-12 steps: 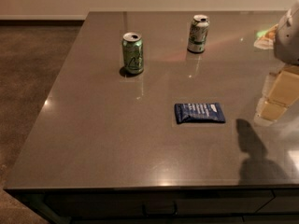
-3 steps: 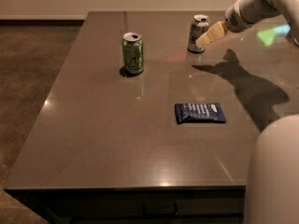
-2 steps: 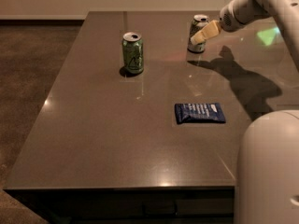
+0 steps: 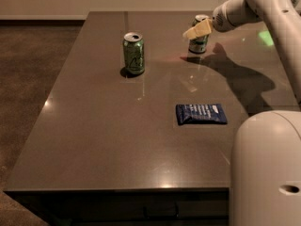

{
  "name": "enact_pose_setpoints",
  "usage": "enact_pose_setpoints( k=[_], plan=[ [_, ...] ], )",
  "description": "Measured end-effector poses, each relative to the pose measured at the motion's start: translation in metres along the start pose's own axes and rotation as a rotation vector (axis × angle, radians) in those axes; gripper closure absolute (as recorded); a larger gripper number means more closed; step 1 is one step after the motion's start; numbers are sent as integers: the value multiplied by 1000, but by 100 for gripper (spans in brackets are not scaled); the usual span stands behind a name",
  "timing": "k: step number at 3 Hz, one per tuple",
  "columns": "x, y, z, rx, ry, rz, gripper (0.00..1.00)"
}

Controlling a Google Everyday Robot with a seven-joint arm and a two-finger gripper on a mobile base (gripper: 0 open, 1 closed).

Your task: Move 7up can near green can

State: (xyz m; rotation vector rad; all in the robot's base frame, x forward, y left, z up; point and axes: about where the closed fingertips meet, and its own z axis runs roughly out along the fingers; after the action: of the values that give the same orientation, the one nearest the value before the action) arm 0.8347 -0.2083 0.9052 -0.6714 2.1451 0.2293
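The green can (image 4: 133,53), bright green with a silver top, stands upright on the left-middle of the dark table (image 4: 103,126). The 7up can (image 4: 198,45), pale with dark green markings, stands upright near the back edge of the table, right of centre. My gripper (image 4: 197,30) reaches in from the upper right and sits right in front of the 7up can's upper half, covering part of it. The two cans stand well apart.
A dark blue packet (image 4: 201,113) lies flat on the table, nearer than the 7up can. My white arm (image 4: 268,8) spans the upper right, and my white body (image 4: 265,168) fills the lower right corner. Brown carpet floor (image 4: 28,79) lies left of the table.
My gripper has moved from the right side of the table up and left to the 7up can, closing in over the last second. Both cans and the packet have not moved.
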Motion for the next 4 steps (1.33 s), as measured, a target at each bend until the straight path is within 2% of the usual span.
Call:
enact_pose_setpoints(
  k=[1,2,3,4],
  plan=[
    [-2,5,8,-29,-14,10,16],
    [-3,10,8,-63,-26,4,39],
    [-2,18,3,-102,-30,-17,63],
    [-1,36,-10,-167,-31,-65,87]
  ],
)
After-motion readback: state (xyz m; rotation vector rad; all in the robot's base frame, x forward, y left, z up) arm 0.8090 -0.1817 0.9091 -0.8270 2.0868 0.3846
